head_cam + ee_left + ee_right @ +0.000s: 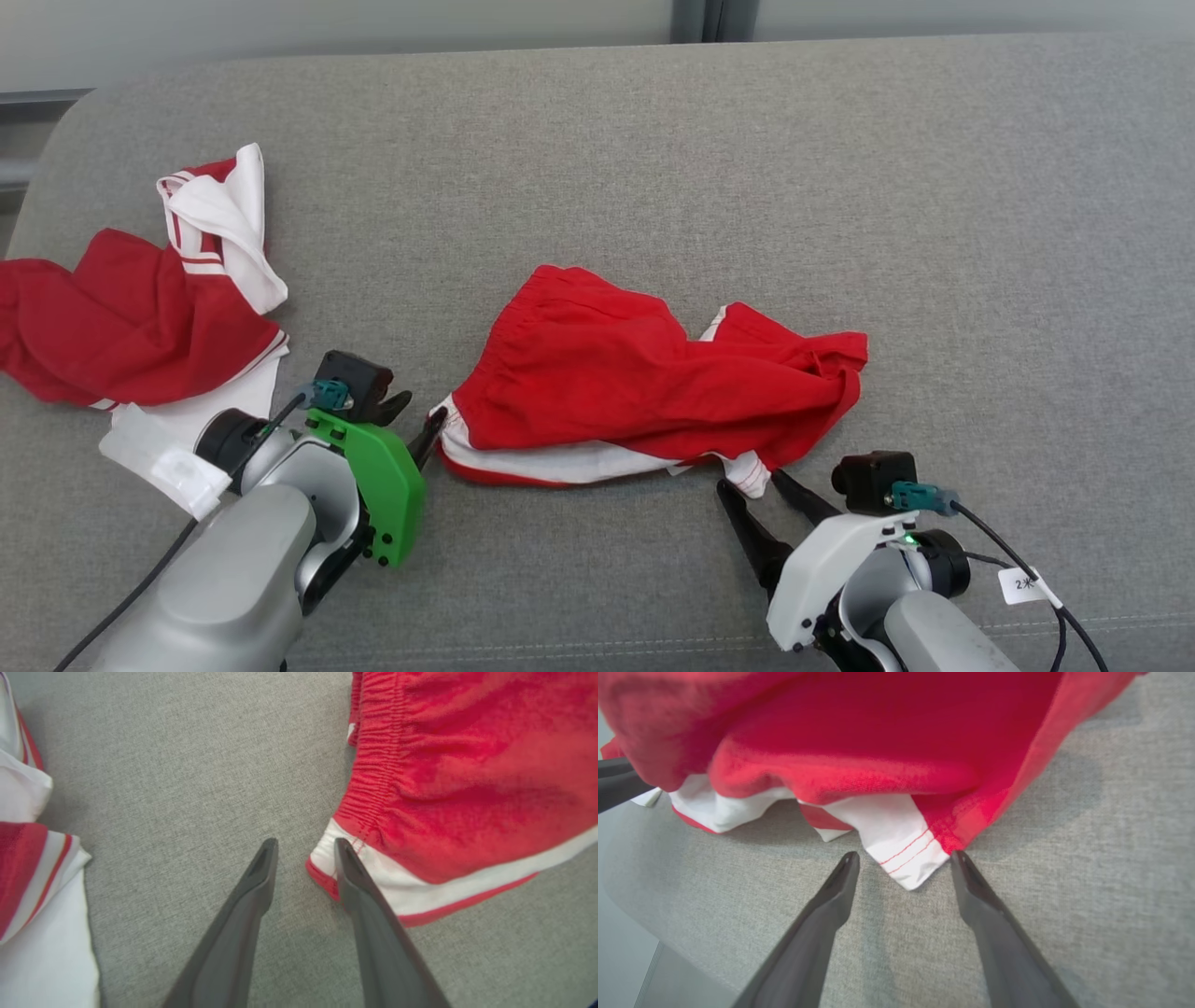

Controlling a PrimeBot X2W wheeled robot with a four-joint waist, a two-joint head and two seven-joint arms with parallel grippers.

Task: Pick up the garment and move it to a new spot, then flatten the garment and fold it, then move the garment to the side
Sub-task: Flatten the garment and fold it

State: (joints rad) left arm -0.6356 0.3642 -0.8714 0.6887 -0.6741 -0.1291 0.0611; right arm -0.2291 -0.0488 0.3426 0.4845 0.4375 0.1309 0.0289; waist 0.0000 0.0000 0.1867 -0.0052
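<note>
The garment (635, 373), red shorts with a white and red hem, lies crumpled in the middle of the grey cushion (653, 159). My left gripper (415, 420) is at the shorts' left corner. In the left wrist view it (304, 842) is open by a narrow gap, and one finger (355, 877) rests on the white hem of the garment (467, 788). My right gripper (750, 481) is open at the near right corner. In the right wrist view that gripper (904, 854) straddles the white stitched tip of the garment (878, 742).
A second red and white garment (140, 308) lies bunched at the cushion's left end, close beside my left arm, and its edge (28, 882) fills the left side of the left wrist view. The cushion's rounded left edge drops off there.
</note>
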